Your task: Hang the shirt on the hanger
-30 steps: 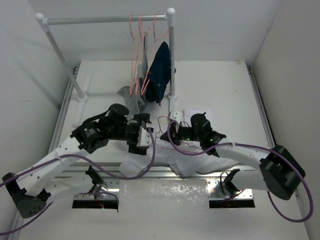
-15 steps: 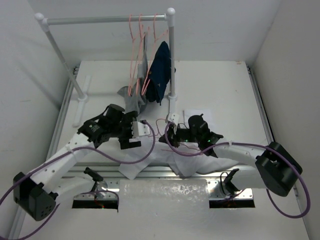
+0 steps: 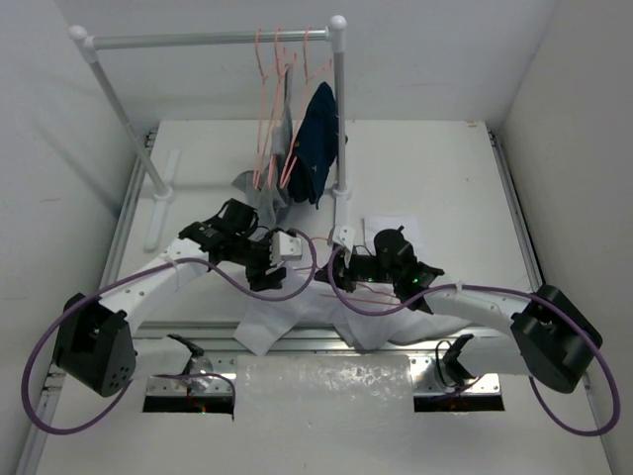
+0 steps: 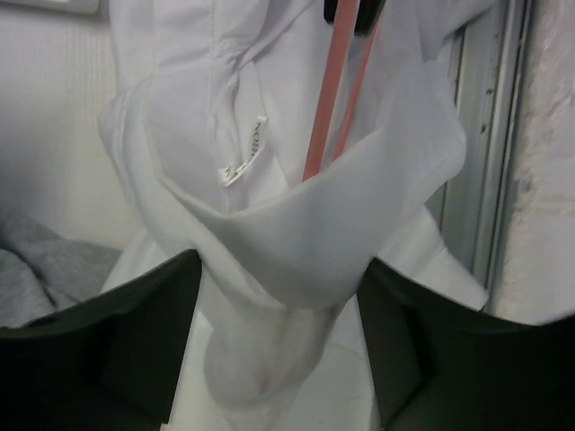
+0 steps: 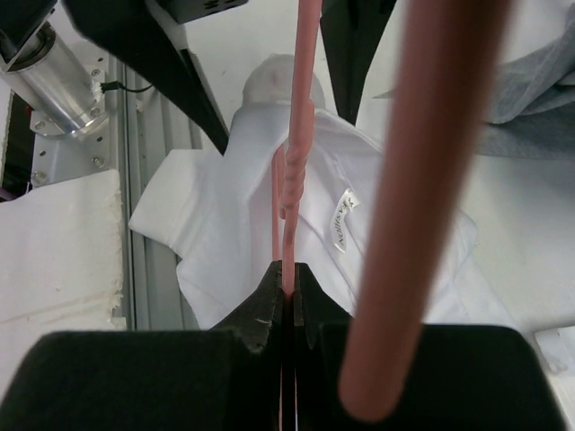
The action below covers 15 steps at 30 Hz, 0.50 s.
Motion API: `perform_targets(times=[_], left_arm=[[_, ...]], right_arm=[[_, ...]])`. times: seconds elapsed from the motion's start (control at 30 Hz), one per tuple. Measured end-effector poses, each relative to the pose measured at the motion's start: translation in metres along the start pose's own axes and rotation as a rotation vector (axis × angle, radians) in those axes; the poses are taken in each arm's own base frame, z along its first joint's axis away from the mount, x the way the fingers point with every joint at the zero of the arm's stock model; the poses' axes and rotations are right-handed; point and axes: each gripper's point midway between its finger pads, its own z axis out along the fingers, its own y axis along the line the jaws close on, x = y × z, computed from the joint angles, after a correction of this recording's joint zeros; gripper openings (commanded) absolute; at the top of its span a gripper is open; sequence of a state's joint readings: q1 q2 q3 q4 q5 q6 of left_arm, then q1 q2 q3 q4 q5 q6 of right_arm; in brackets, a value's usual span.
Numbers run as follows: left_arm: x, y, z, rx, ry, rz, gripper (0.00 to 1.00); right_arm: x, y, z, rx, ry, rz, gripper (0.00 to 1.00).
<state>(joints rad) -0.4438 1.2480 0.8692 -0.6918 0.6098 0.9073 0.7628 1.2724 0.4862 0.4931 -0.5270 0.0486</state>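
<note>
The right gripper (image 5: 286,271) has its jaws clamped on the hanger (image 5: 298,135), whose wire runs into the shirt (image 3: 272,327) collar. The left gripper (image 4: 278,269) jaws stand apart around that collar, at the worktop (image 3: 445,168) near edge.

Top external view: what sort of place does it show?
Probably a robot laboratory cell, not a home: two arms bolted to a white table, plain white walls around it, and a tube rail carrying pink hangers and garments.
</note>
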Motion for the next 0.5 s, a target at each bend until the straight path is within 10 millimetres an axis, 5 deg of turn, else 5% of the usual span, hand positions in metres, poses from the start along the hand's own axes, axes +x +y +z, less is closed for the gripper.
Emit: perform_targets(times=[0.03, 0.13, 0.5], left_arm=[[-0.002, -0.001, 0.001, 0.006, -0.010, -0.002, 0.39], [-0.011, -0.002, 0.003, 0.019, -0.051, 0.004, 0.23], [-0.043, -0.023, 0.014, 0.059, -0.109, 0.095, 0.26]], right_arm=[[0.000, 0.000, 0.000, 0.000, 0.000, -0.003, 0.00], [0.000, 0.000, 0.000, -0.001, 0.000, -0.012, 0.00], [-0.013, 0.001, -0.005, 0.000, -0.032, -0.059, 0.00]])
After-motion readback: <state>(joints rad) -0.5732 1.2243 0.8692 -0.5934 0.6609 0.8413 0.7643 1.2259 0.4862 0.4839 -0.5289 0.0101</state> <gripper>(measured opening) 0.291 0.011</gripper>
